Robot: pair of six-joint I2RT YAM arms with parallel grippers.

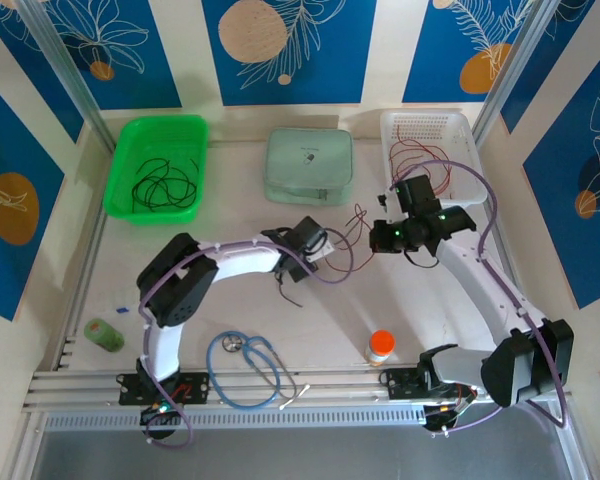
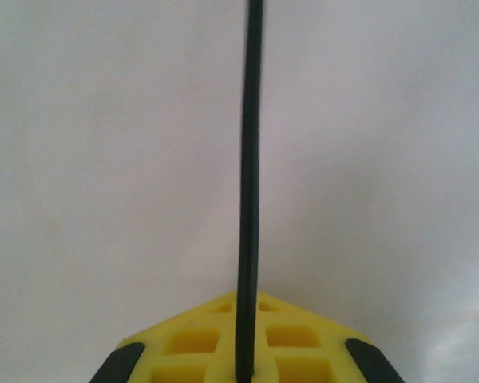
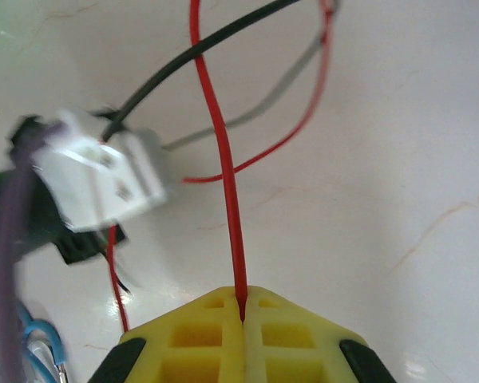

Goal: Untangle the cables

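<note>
In the left wrist view a black cable (image 2: 250, 159) runs straight up from my left gripper (image 2: 246, 307), whose yellow jaws are shut on it. My right gripper (image 3: 242, 309) is shut on a red cable (image 3: 223, 175), which crosses a black cable (image 3: 191, 56) and loops back near the white body of the left gripper (image 3: 96, 179). From above, the left gripper (image 1: 325, 248) and right gripper (image 1: 378, 236) face each other mid-table. Thin dark red cable loops (image 1: 358, 222) lie between them. A black cable end (image 1: 288, 293) trails below the left wrist.
A green bin (image 1: 165, 122) at the back left holds black cables. A white basket (image 1: 425, 116) at the back right holds red cables. A pale green lidded box (image 1: 310, 165) sits between them. A light-blue stethoscope (image 1: 245, 365), an orange-capped bottle (image 1: 380, 347) and a green object (image 1: 105, 335) lie near the front.
</note>
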